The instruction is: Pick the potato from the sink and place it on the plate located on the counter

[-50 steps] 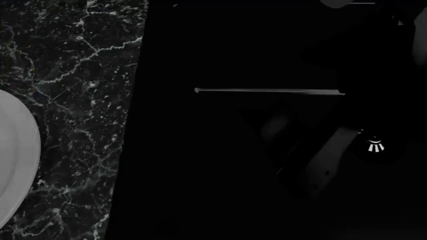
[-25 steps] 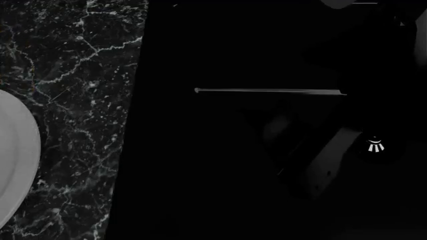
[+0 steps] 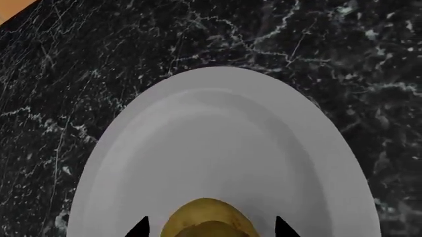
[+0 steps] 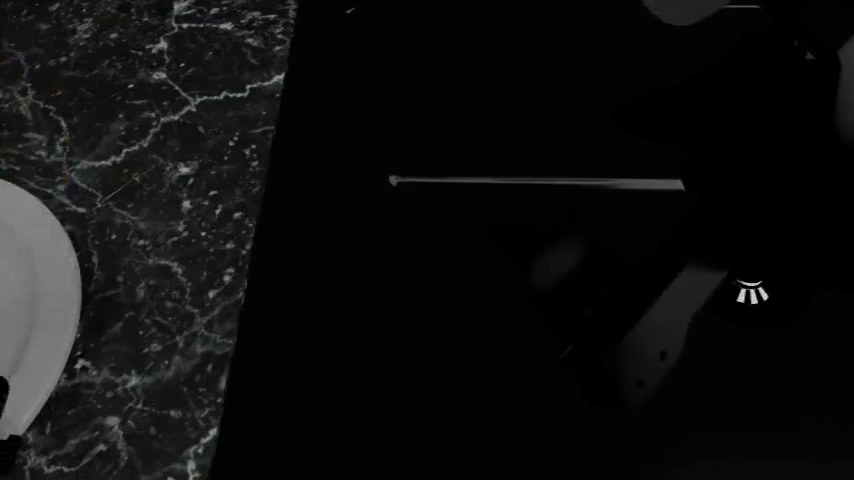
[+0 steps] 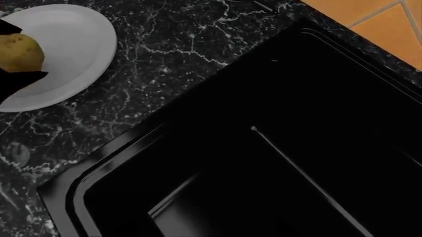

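The potato [image 3: 207, 217] is yellow-tan and lies on the white plate [image 3: 218, 128], between the two black fingertips [image 3: 140, 228] of my left gripper [image 3: 209, 228]. A narrow gap shows on each side of the potato, so the jaws stand open. In the right wrist view the potato [image 5: 20, 52] is on the plate [image 5: 72, 44] with dark fingers on either side of it. In the head view only the plate's right edge [image 4: 34, 300] shows, with a bit of the left gripper [image 4: 4, 430]. My right arm [image 4: 661, 340] hangs over the black sink [image 4: 400, 350]; its jaws are lost in the dark.
The black marble counter [image 4: 147, 150] lies left of the sink and carries the plate. A thin pale ridge line [image 4: 534, 181] crosses the basin. In the right wrist view the sink rim [image 5: 72, 187] meets the counter [image 5: 185, 54], with orange floor [image 5: 369, 19] beyond.
A bit of my left gripper has come into the head view at the lower left, by the plate's edge. My right arm has shifted slightly to the right.
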### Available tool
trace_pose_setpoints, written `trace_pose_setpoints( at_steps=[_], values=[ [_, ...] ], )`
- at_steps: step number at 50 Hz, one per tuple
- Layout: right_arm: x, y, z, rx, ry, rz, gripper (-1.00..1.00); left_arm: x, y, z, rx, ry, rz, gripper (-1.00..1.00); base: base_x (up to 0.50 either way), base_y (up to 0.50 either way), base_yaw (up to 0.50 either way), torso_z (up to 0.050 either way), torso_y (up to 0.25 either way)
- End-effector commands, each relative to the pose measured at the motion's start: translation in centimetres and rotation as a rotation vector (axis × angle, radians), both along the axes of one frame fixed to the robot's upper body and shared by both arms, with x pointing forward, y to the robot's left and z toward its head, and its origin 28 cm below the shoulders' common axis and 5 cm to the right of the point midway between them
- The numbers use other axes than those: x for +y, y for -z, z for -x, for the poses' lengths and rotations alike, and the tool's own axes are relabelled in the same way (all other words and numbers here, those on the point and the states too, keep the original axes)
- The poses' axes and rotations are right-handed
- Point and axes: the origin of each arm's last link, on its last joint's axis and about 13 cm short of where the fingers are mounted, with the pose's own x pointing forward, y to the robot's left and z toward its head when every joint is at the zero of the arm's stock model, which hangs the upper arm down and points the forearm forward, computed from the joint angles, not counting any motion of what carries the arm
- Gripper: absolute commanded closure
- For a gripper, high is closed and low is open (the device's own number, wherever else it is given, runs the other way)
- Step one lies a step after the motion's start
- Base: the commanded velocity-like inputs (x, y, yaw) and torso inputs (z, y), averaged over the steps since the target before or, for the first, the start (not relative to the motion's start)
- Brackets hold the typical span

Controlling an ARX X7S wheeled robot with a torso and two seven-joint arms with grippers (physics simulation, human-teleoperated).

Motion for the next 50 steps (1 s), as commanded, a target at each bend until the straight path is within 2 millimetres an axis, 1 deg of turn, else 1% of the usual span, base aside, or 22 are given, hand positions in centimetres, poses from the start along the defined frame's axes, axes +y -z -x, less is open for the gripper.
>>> trace_pose_setpoints(
  at_steps=[1, 13, 31, 40, 50],
  values=[
    [0.4, 0.0, -0.2, -0.059, -0.018, 0.022, -1.00, -0.2, 0.2, 0.6, 0.054, -0.030, 0.030, -1.00, 0.00, 0.00, 0.00, 0.000, 0.000],
    [0.5, -0.2, 0.1, -0.065, -0.016, 0.026, -1.00, -0.2, 0.0, 0.9, 0.044, -0.022, 0.036, -1.00, 0.00, 0.00, 0.00, 0.000, 0.000],
    [0.7, -0.7, 0.6, -0.072, -0.018, 0.036, -1.00, 0.1, -3.9, 2.8, -0.124, -0.024, 0.034, -1.00, 0.00, 0.00, 0.00, 0.000, 0.000],
    [0.7, -0.7, 0.5, -0.070, -0.019, 0.038, -1.00, 0.0, -5.0, 3.3, -0.201, -0.023, 0.063, -1.00, 0.00, 0.00, 0.00, 0.000, 0.000],
    [0.8, -0.5, 0.2, -0.068, -0.016, 0.040, -1.00, -0.4, -5.8, 3.6, -0.270, 0.006, 0.094, -1.00, 0.00, 0.00, 0.00, 0.000, 0.000]
  ],
)
